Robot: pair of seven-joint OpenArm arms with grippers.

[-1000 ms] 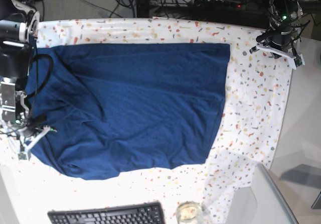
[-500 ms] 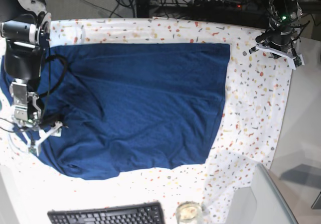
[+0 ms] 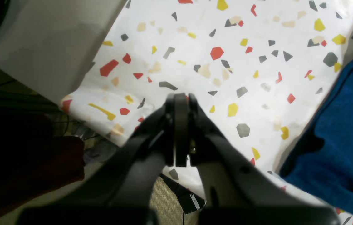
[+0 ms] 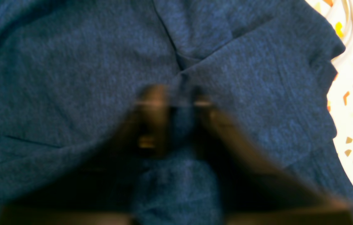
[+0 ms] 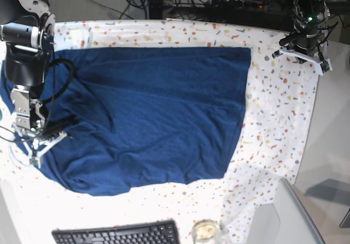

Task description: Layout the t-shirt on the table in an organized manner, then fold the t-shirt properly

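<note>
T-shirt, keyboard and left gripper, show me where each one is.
T-shirt (image 5: 158, 112), base view, middle of the fabric.
Keyboard (image 5: 115, 234), base view, its key rows.
Left gripper (image 3: 181, 97), left wrist view, shut fingertips.

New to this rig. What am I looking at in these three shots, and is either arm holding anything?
It's a two-arm robot working over a table covered in a speckled white cloth. The base view looks down on the whole scene; the other two come from cameras mounted on each wrist.

A navy t-shirt lies spread on the table, rumpled near its left side in the base view. A keyboard and a small glass sit at the bottom edge.

The left gripper hovers shut over bare cloth, holding nothing. The right gripper sits over the shirt; its view is blurred, but its fingers are still slightly apart over the fabric, so it isn't pinching it yet.
</note>
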